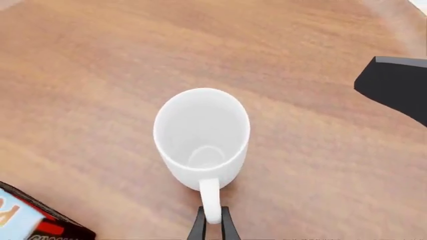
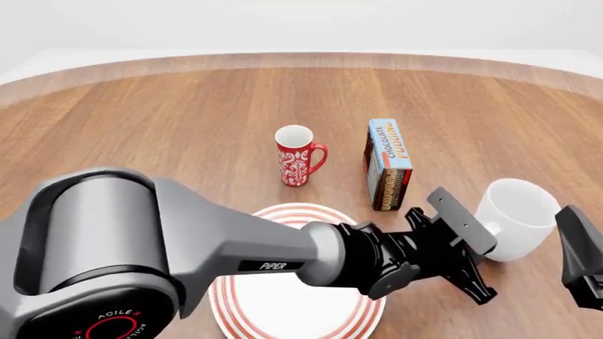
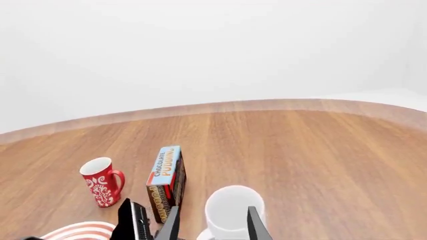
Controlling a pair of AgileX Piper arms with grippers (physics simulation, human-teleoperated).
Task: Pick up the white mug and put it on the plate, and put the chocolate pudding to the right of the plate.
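Below our left wrist camera, the white mug [image 1: 201, 140] stands upright on the wooden table [image 1: 320, 165], its mouth facing us and its loop handle pinched between the two thin tips of our left gripper [image 1: 212, 225], which is closed on that handle. A corner of the chocolate pudding [image 1: 33, 220] shows at the edge, apart from the mug. From the front view, our left arm reaches across the plate [image 2: 282, 311] toward the right, and the left gripper [image 2: 476, 236] meets the white mug [image 2: 513, 219] at its handle side; the mug sits to the right of the plate, not on it. The chocolate pudding [image 2: 386, 164] stands upright behind the plate's right part, with a red mug [image 2: 298, 157] to its left. Through the right wrist view, our right gripper [image 3: 213, 225] has its fingers spread apart with the white mug [image 3: 233, 210] seen between them, holding nothing; the chocolate pudding [image 3: 165, 182] and red mug [image 3: 103, 182] stand beyond.
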